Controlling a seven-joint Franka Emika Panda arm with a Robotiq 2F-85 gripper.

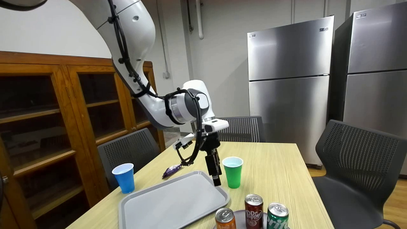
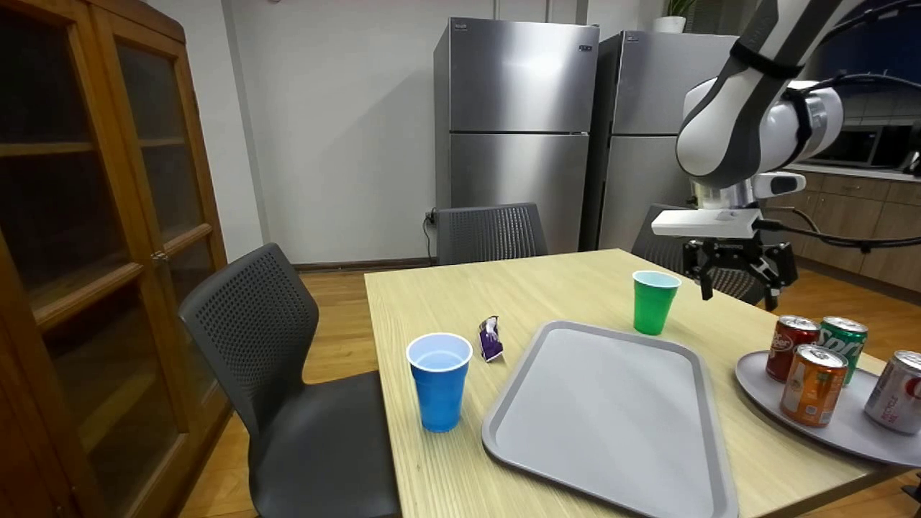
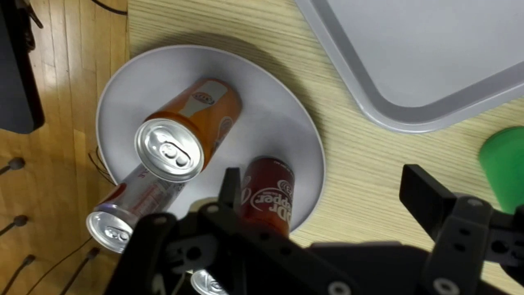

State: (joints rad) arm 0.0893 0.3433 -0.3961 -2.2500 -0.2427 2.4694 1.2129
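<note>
Red can stands upright on the plate, orange can and green can near it. Gripper hangs higher than the plate, jaws wide apart, nothing held. Any lowering should be centred over the can, clear of its neighbours.

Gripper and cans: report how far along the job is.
Done so far: the gripper is open, fingers apart. In hand: nothing sits between them; it hangs above the table. Left: apparently any grasp, since four cans stand on the plate and none on the tray.
</note>
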